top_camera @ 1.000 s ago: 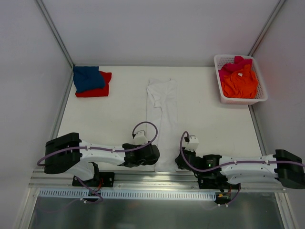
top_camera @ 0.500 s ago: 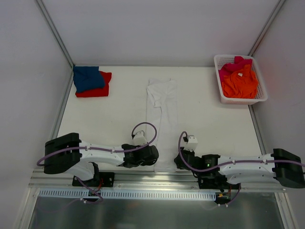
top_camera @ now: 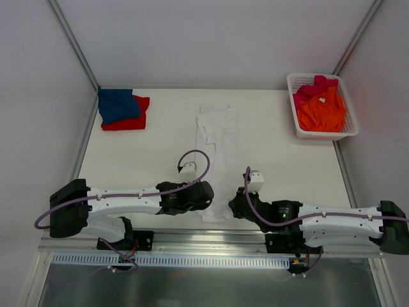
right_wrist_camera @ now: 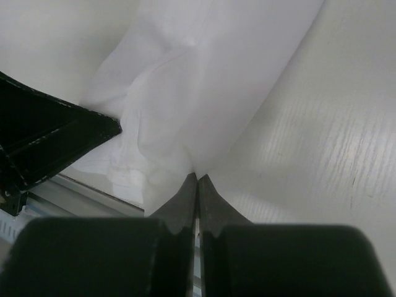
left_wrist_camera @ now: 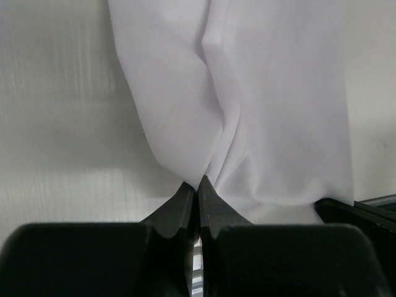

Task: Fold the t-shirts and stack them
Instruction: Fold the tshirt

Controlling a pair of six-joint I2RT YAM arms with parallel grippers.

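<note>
Narrow white t-shirt (top_camera: 218,150), left hand (top_camera: 208,202), right hand (top_camera: 231,206) at near hem

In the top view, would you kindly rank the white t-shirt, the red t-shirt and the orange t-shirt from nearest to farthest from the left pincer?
1. white t-shirt, centre, held by the left pincer.
2. red t-shirt, far left, under the blue t-shirt.
3. orange t-shirt, far right, in the basket.
</note>
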